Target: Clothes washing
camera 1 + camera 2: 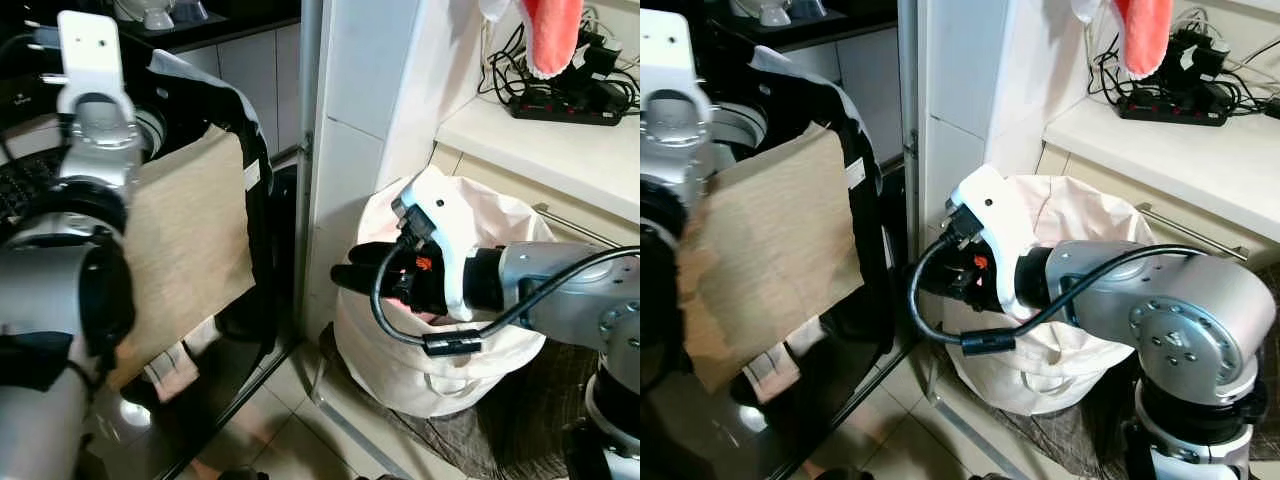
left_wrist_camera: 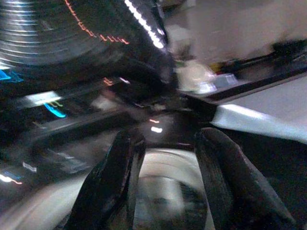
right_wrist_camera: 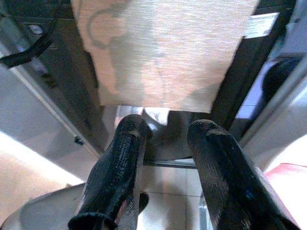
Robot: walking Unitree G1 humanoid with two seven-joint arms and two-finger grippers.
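Right gripper point(image 1: 345, 277) sits at centre frame over the rim of the white laundry bag point(image 1: 430, 380), jaws parted and holding nothing. Tan cloth point(image 1: 190, 240) hangs at left of frame against the dark washing machine point(image 1: 255, 200), with the left arm in front of it. Left gripper point(image 2: 165, 182) has jaws apart and empty; its view is blurred. Pink cloth point(image 1: 550, 35) hangs at upper right above the worktop point(image 1: 560, 150), where a power strip point(image 1: 570, 105) lies.

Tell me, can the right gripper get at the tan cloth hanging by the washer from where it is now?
Probably yes. The right gripper is open over the white laundry bag, pointing toward the tan cloth. Only open air above the floor lies between them; the white wall corner sits behind that path.
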